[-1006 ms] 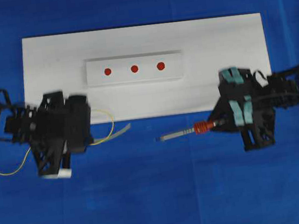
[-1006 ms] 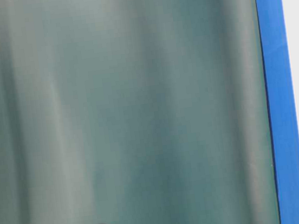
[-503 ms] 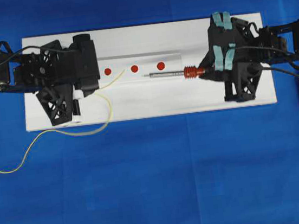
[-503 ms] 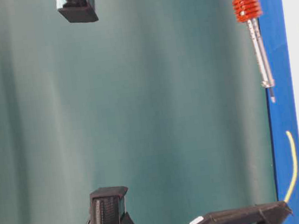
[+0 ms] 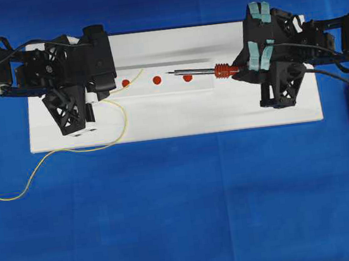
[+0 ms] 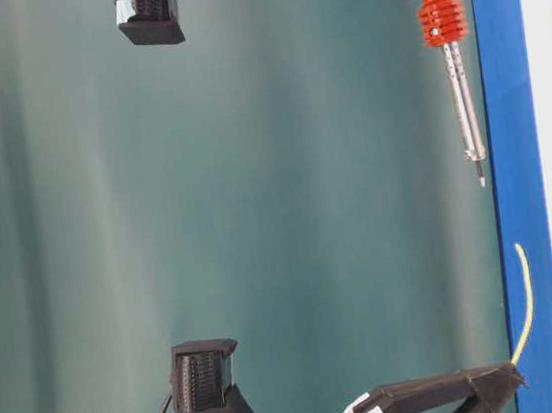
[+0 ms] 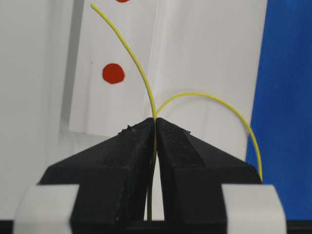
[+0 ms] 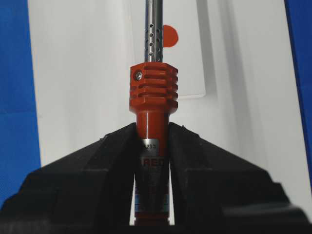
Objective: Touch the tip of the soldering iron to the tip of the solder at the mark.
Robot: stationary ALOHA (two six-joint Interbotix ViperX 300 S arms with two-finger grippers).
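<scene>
The left pincer (image 7: 155, 127) is pressed together on the solder (image 7: 130, 54), pinching the thin yellow wire right at its tips. The wire's free end arcs out ahead of the pincer over the small white plate (image 5: 202, 85), ending between the leftmost and the middle of the 3 red dots (image 5: 125, 83); its tail loops back over the white board (image 5: 161, 122) and trails off left across the blue table (image 5: 184, 212). The right pincer (image 8: 152, 139) is clamped on the soldering iron (image 8: 152, 95), gripping the red handle just behind the ribbed collar. In the overhead view the iron (image 5: 200, 72) lies level and points left, its silver rod passing above the rightmost dot (image 5: 188, 78) and its tip sitting between that dot and the middle dot (image 5: 157, 80). From table level, the iron's tip (image 6: 481, 179) and the end of the solder (image 6: 518, 247) are apart, both raised off the plate.
</scene>
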